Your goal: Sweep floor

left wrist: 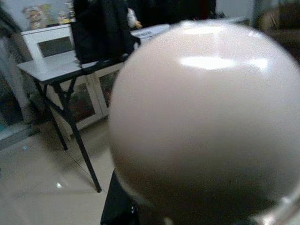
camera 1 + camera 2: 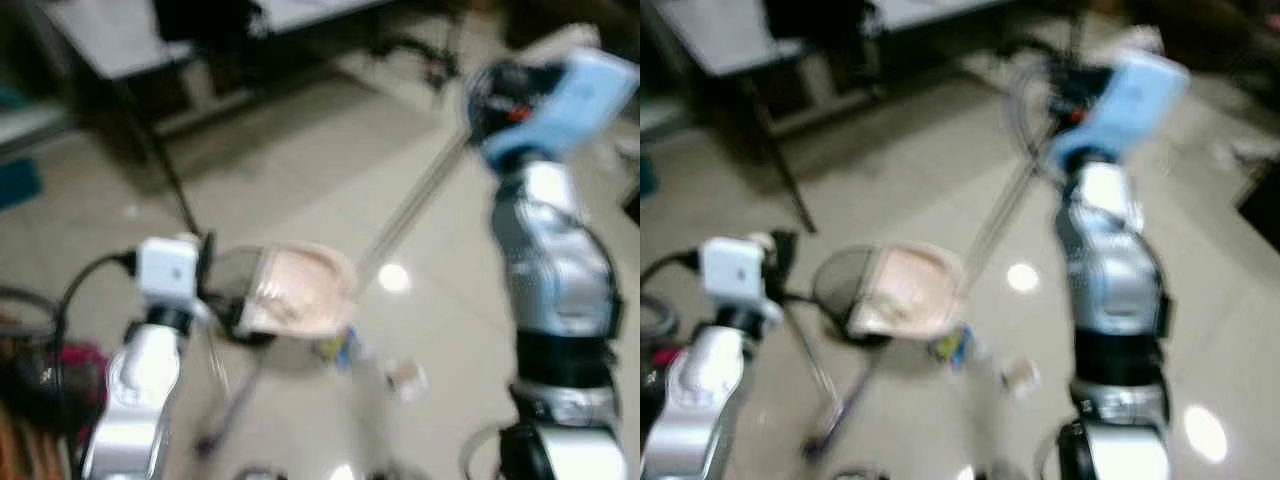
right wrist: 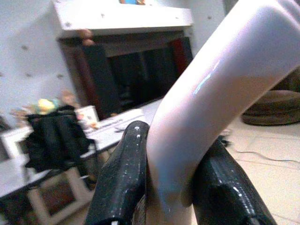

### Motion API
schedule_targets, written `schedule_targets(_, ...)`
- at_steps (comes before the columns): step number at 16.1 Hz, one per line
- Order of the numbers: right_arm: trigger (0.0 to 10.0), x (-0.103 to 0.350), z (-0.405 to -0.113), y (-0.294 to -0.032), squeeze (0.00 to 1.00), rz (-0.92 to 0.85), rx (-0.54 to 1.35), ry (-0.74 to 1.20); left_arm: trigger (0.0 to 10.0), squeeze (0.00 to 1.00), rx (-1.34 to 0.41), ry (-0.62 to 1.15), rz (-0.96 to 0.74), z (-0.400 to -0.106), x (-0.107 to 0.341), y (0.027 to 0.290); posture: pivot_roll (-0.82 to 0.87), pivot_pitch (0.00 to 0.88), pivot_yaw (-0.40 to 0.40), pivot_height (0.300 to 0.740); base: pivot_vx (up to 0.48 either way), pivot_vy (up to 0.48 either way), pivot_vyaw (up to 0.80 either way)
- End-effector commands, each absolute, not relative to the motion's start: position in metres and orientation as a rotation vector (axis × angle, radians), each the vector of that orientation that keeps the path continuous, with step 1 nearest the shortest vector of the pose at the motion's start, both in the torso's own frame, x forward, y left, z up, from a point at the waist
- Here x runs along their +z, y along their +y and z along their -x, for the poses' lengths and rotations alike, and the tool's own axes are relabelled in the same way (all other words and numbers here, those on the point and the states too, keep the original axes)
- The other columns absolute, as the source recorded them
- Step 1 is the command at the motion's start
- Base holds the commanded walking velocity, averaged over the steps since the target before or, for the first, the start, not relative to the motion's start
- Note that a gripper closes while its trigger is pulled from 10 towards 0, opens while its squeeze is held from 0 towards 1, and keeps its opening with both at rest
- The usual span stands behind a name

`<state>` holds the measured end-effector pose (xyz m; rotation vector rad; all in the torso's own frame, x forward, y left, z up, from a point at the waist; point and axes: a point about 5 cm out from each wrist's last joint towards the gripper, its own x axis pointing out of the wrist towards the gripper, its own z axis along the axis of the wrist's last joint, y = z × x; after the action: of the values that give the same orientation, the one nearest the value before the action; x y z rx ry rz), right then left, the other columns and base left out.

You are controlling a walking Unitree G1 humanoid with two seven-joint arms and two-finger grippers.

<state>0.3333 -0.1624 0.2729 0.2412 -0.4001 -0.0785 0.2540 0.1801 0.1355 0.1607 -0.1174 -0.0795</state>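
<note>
Blurred dustpan [image 2: 295,290], right end effector [image 3: 171,183] clamping pale handle [image 3: 220,93]

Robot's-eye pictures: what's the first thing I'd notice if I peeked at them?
The pale pink dustpan is held up over the shiny tiled floor in front of the robot, with the left gripper well above it. On the right, the right gripper squeezes a long pale handle. Small scraps of litter lie just beside the dustpan.

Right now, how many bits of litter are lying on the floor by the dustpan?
2. A blue-and-yellow scrap lies near the front edge of the pink dustpan; a small pale scrap lies just beyond it, toward the right arm. The blur may hide more.
</note>
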Motion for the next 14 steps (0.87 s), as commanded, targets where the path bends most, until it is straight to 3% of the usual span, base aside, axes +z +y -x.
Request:
schedule_targets(1,10.0,0.287,-0.33,-0.15,0.0,-0.277,-0.033,-0.47,10.0,0.0,-0.05,-0.131,-0.203,-0.252,0.14,0.191,0.04,0.056,0.001,0.74,0.42,0.0,0.8)
schedule_targets(3,10.0,0.287,-0.33,-0.152,0.0,-0.278,-0.05,-0.477,10.0,0.0,-0.051,-0.131,-0.205,-0.253,0.14,0.191,0.04,0.057,0.005,0.74,0.422,0.0,0.67)
schedule_targets(11,10.0,0.282,-0.33,-0.166,0.0,-0.352,-0.126,-0.473,10.0,0.0,-0.073,-0.123,-0.211,-0.255,0.138,0.189,0.04,0.068,0.013,0.74,0.416,0.0,0.0)
schedule_targets(14,10.0,0.279,-0.33,-0.172,0.0,-0.371,-0.156,-0.469,10.0,0.0,-0.078,-0.098,-0.2,-0.255,0.135,0.188,0.04,0.069,0.016,0.74,0.0,0.0,0.0)
